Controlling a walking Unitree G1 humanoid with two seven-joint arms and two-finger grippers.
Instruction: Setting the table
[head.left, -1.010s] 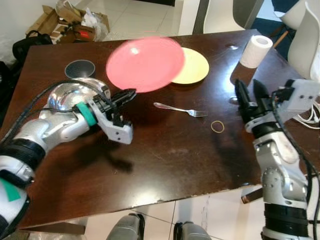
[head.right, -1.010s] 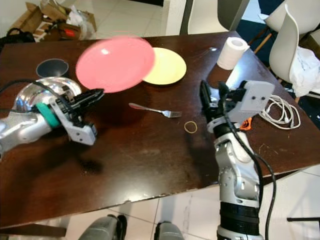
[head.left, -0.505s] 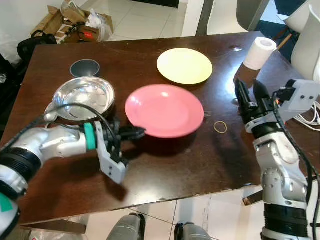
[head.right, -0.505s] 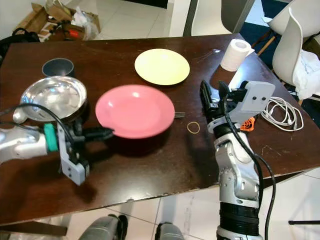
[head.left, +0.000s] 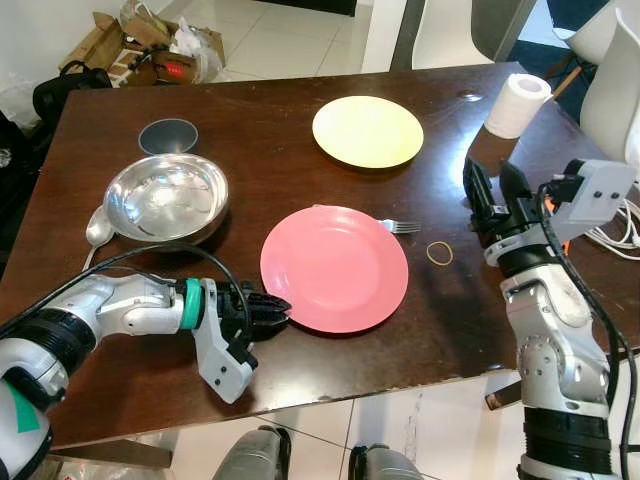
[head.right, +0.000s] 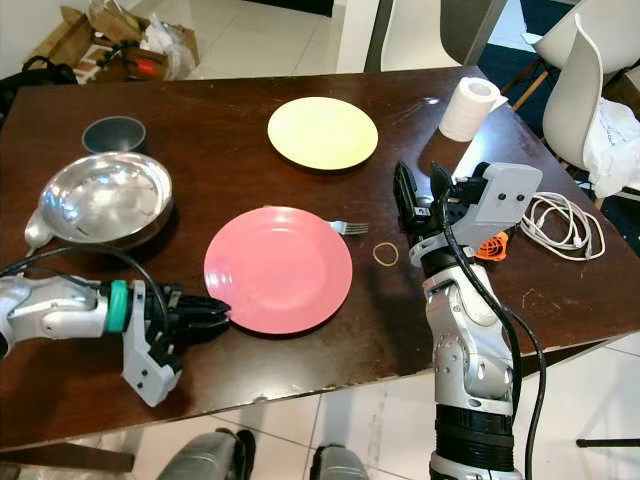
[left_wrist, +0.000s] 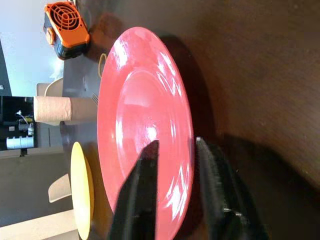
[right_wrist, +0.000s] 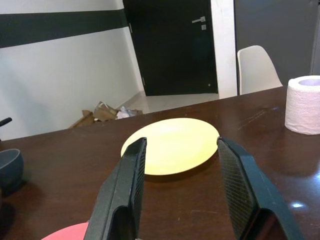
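Pink plate (head.left: 335, 268) lying flat on the dark wooden surface (head.left: 440, 320), near its front edge, well in front of the yellow plate (head.left: 367, 131). Left gripper (head.left: 272, 312) low at the pink plate's near-left rim, jaws slightly parted and straddling that rim; seen closer in the left wrist view, one black finger (left_wrist: 142, 195) over the plate's face, the other past its edge, contact too fine to judge. Fork (head.left: 400, 226) poking out from behind the pink plate's far-right rim, tines toward the right; handle hidden by the plate. Rubber band (head.left: 438, 253) just right of the plate, apart from it. Steel bowl (head.left: 167, 197) to the left, a spoon (head.left: 97, 234) touching its left side, a small dark cup (head.left: 167, 135) beyond it. Paper roll (head.left: 516, 104) upright at the far right corner.

Right gripper (head.left: 490, 198) raised above the right side of the surface, jaws wide open and holding nothing, pointing across toward the yellow plate (right_wrist: 171, 145), framed between the fingers (right_wrist: 122, 195) in the right wrist view. Same view: a dark door, a white chair (right_wrist: 257, 67), cardboard on the floor. Left wrist and right eye views: an orange fan-like device (left_wrist: 66, 22) past the surface's right side.
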